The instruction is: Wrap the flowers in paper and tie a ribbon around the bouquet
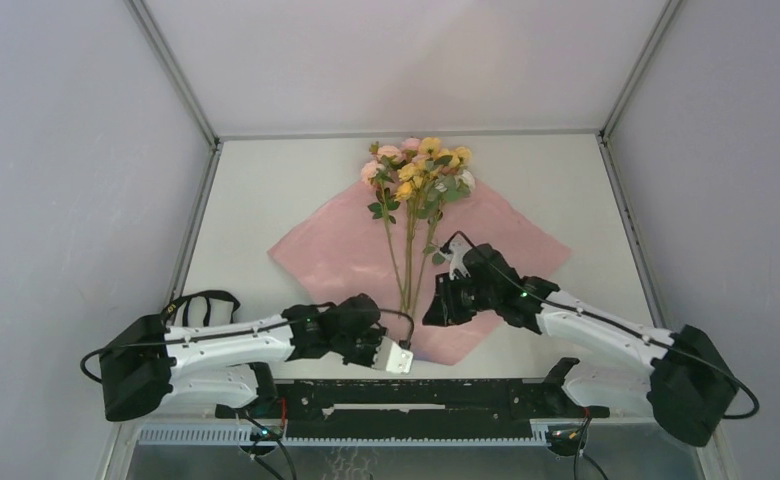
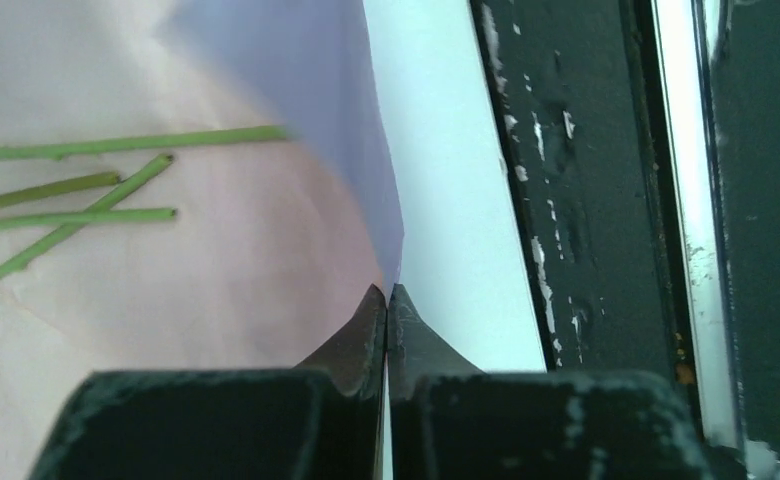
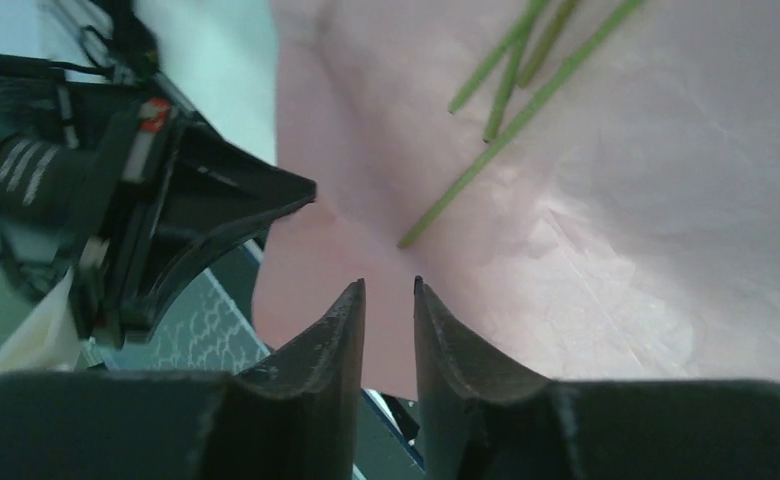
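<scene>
Over a white table (image 1: 266,200) walled in pale panels, looking down on the paper (image 1: 336,250) lying as a diamond at centre frame. Seeing the flowers (image 1: 418,170) lying along its middle, blooms toward the top, stems pointing down. Pinching the paper's bottom corner with the left gripper (image 2: 388,298), jaws closed tight on the lifted edge. Hovering the right gripper (image 3: 388,290) just above the sheet beside the stem ends, jaws standing narrowly apart, gripping nothing.
</scene>
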`<state>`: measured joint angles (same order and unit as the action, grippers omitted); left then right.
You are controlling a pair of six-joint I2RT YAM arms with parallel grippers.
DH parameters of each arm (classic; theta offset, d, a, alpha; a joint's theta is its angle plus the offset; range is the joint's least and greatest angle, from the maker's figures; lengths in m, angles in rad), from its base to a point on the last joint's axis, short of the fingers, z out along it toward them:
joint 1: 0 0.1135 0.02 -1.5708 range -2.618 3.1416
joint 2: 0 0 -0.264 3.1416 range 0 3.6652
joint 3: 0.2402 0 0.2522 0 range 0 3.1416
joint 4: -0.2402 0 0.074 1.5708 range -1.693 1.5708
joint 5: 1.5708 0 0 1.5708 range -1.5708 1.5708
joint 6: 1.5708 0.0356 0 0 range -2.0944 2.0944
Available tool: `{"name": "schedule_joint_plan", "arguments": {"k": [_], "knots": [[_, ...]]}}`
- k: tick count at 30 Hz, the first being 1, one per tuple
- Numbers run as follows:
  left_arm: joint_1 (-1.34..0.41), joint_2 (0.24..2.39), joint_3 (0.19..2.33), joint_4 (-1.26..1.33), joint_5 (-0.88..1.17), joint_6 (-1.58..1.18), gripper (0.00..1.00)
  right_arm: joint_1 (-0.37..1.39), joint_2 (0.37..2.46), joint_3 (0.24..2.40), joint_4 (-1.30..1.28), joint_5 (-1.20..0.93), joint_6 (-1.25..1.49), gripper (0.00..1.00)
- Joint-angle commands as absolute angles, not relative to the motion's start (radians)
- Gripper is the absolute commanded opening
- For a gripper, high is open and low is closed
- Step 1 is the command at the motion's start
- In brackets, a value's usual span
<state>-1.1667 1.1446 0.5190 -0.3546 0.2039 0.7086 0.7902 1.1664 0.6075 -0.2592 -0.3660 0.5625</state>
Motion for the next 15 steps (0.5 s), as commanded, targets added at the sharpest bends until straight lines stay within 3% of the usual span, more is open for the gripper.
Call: {"name": "schedule_joint_plan", "arguments": {"k": [1, 5, 10, 15], "knots": [[-1.067, 1.152, 0.648, -0.448, 0.385, 0.597, 0.00, 0.758, 1.033, 0.598, -0.281, -0.444, 0.435, 0.35], [-1.017, 1.174, 0.689, -0.517, 0.420, 0.586, 0.00, 0.723, 0.937, 0.551, -0.227, -0.553, 0.410, 0.46], [-0.901, 1.194, 0.718, -0.534, 0.477, 0.562, 0.00, 0.718, 0.941, 0.545, -0.214, -0.607, 0.402, 0.81], [-0.874, 1.216, 0.725, -0.517, 0.505, 0.551, 0.00, 0.728, 0.991, 0.502, -0.135, -0.618, 0.396, 0.85]]}}
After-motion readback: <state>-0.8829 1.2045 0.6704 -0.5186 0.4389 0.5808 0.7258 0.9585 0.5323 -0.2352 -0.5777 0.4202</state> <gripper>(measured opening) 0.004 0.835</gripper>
